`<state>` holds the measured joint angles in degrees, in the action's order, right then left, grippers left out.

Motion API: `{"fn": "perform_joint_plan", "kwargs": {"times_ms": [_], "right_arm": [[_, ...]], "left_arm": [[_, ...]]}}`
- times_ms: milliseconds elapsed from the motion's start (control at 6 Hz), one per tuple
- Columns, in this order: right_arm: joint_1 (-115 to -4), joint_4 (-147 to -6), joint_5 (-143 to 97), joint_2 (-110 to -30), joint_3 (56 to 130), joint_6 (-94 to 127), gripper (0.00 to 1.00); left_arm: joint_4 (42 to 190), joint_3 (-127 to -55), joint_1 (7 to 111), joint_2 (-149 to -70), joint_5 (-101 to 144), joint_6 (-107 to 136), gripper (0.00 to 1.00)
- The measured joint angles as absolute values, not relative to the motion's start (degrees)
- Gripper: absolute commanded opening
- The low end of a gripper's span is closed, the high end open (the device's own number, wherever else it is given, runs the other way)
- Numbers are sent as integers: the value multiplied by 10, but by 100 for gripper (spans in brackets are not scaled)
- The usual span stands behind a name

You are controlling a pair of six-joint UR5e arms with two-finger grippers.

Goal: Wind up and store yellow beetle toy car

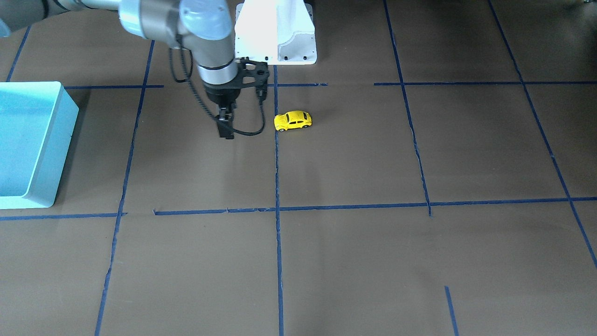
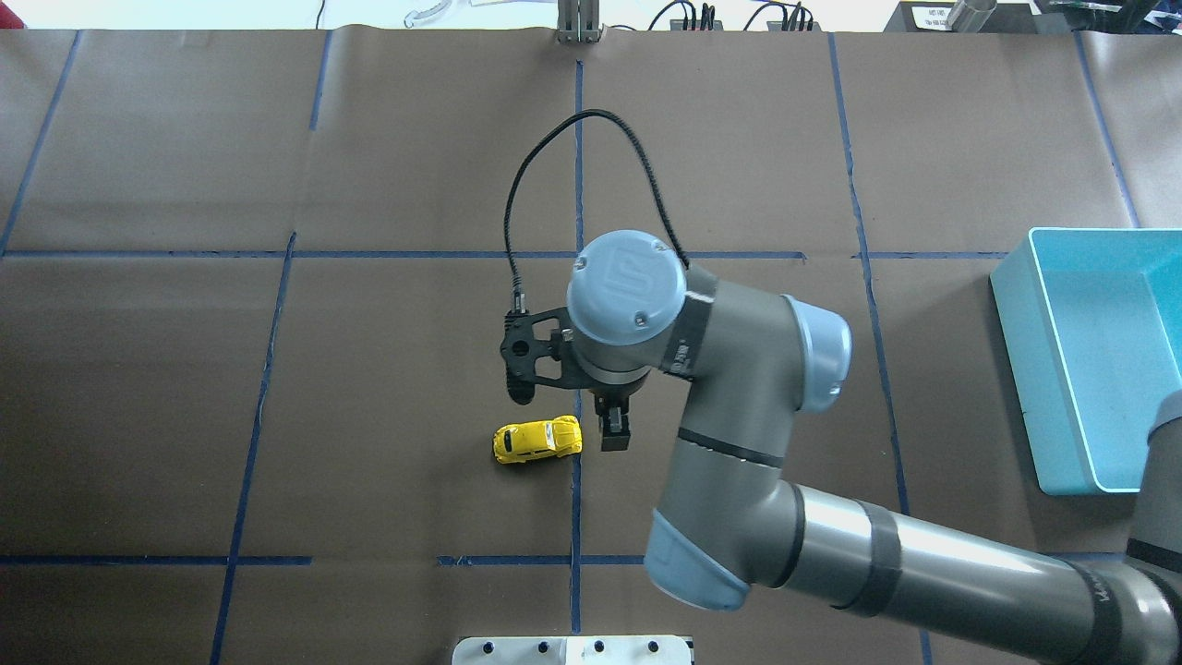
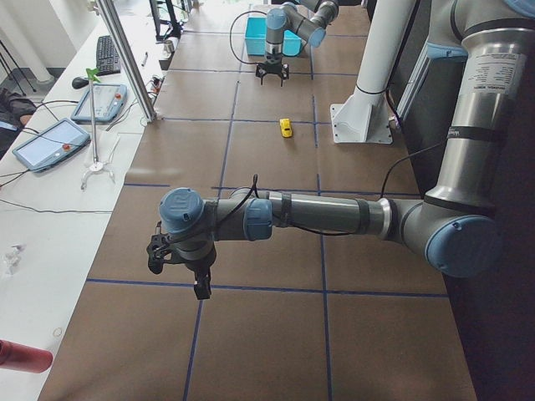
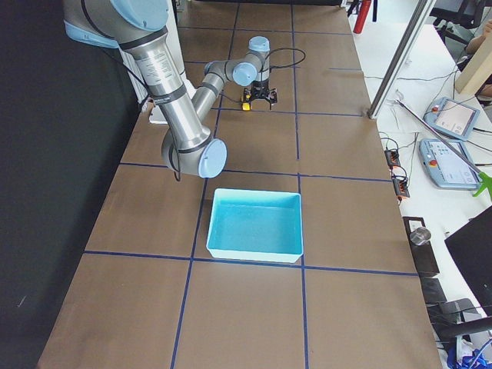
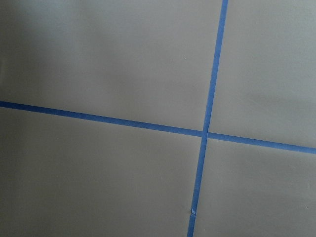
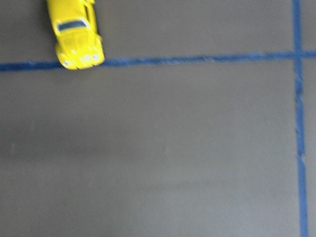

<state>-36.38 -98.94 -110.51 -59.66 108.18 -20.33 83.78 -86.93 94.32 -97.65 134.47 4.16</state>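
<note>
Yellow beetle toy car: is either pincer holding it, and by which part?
Neither. The yellow beetle toy car stands on the table, beside the right pincer but apart from it; the left pincer is far off.

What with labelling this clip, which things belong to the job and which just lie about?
Job: tiny bright yellow Beetle-shaped toy car; light blue plastic bin, likely its store; right gripper.
Lying about: white metal arm pedestal; left gripper; grey-framed tablet.

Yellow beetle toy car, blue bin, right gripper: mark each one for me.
yellow beetle toy car (image 2: 537, 440): overhead exterior, on its roof.
blue bin (image 2: 1034, 369): overhead exterior, on the wall nearest the car.
right gripper (image 1: 225, 132): exterior front-facing, at its fingertips.
</note>
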Motion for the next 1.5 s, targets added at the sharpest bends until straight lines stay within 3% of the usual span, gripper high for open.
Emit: {"fn": "perform_joint_plan", "kwargs": {"times_ms": [667, 1500], "right_arm": [[-691, -989, -1258, -853, 1094, -203, 100], [-929, -991, -1362, -968, 986, -146, 100]], "left_arm": [[839, -876, 943, -976, 1344, 42, 100], [843, -875, 942, -976, 1342, 41, 100]]}}
